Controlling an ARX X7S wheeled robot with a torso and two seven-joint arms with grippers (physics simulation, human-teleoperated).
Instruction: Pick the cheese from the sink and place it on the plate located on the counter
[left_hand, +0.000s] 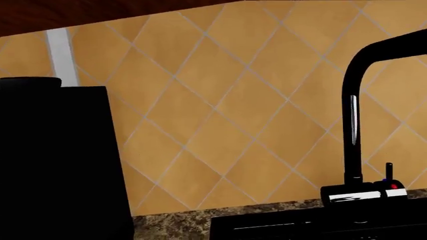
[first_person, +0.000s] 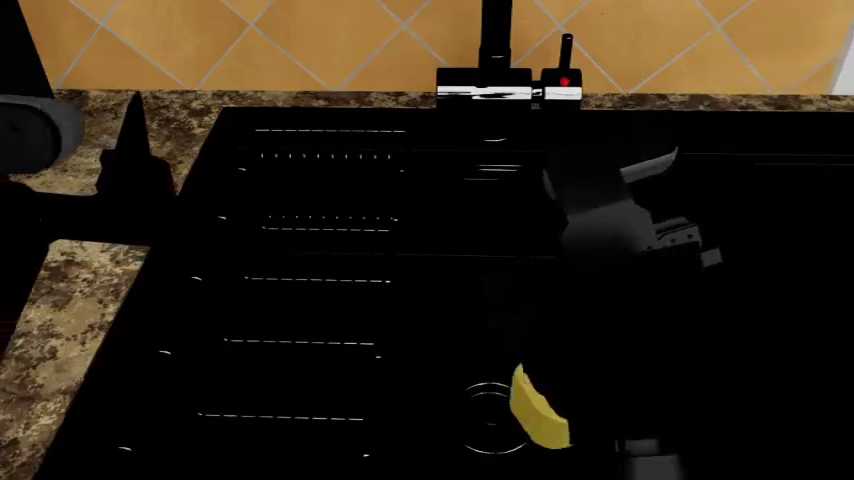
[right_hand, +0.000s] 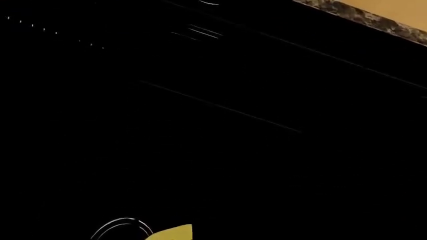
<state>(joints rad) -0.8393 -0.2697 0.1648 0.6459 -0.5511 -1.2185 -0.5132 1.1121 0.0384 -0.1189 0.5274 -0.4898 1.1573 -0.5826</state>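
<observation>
Cheese (first_person: 539, 407) lies on the floor of the sink (first_person: 307, 300), near the basin's front edge and just beside the chrome drain ring (first_person: 489, 420). Only a pale-yellow sliver shows in the head view; the right wrist view catches the same sliver (right_hand: 172, 232) beside the ring (right_hand: 120, 227), at the rim of its picture.

Right arm (first_person: 607, 215) hangs over the basin, towards the faucet (first_person: 507, 90) at the back edge, well apart from the cheese. Judgement: it is placed there as a staging pose above the sink, camera tipped down into the basin, not yet lined up on the target. Right jaws: black on black, not resolved in any view; cannot tell whether open or closed, nor whether anything is held.

Left arm sits at the left edge of the surface (first_person: 80, 290), outside the basin; its wrist camera looks at the tiled backsplash (left_hand: 233, 100) and the faucet (left_hand: 353, 125). Probably parked clear so the right arm has the basin to itself. Left jaws: a dark mass (left_hand: 60, 160) fills one side of that view, state not readable.

Plate: not in any view.

Step in hand, as judged: approach. Cheese untouched, still in the sink. Next move needs the right arm brought towards the front edge and down.
</observation>
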